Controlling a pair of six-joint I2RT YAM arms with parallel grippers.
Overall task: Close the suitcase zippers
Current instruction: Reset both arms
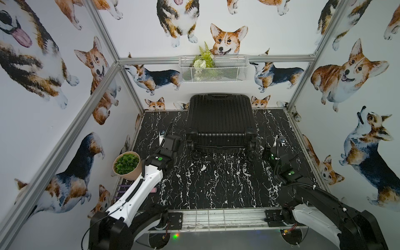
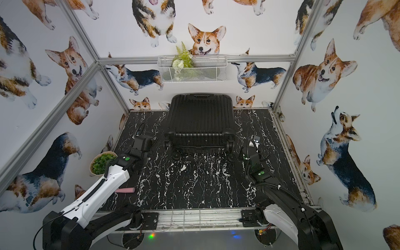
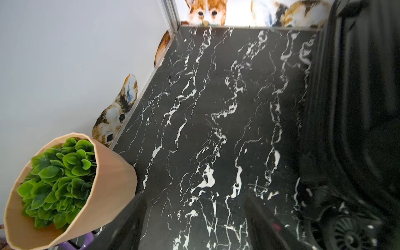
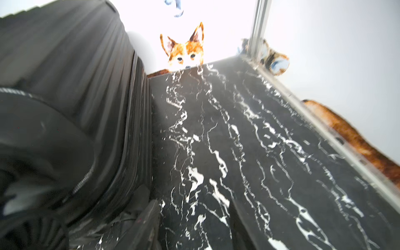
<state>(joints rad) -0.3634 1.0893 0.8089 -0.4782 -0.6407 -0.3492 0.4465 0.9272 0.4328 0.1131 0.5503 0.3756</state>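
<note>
Black ribbed hard-shell suitcase point(image 1: 219, 121), lid down. Left pincer point(image 3: 194, 197), right pincer point(image 4: 193, 203) gape empty alongside. Pulls unseen: trace black zipper track point(image 4: 81, 184), pinch squarely.

Ribbed black suitcase point(image 4: 75, 86) on marbled tabletop point(image 4: 270, 151), right gripper point(image 4: 194, 216) jaws apart

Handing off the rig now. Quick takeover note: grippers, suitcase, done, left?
Black ribbed hard-shell suitcase: flat at back centre of the black marble-pattern table, shells together, wheels toward the robot.
Left gripper: open, empty, beside its left side.
Right gripper: open, empty, low by its right side.
Black zipper track: teeth show near a wheel; pulls not visible.
Done: lid down. Left: find pulls, check and finish zipping.
</note>
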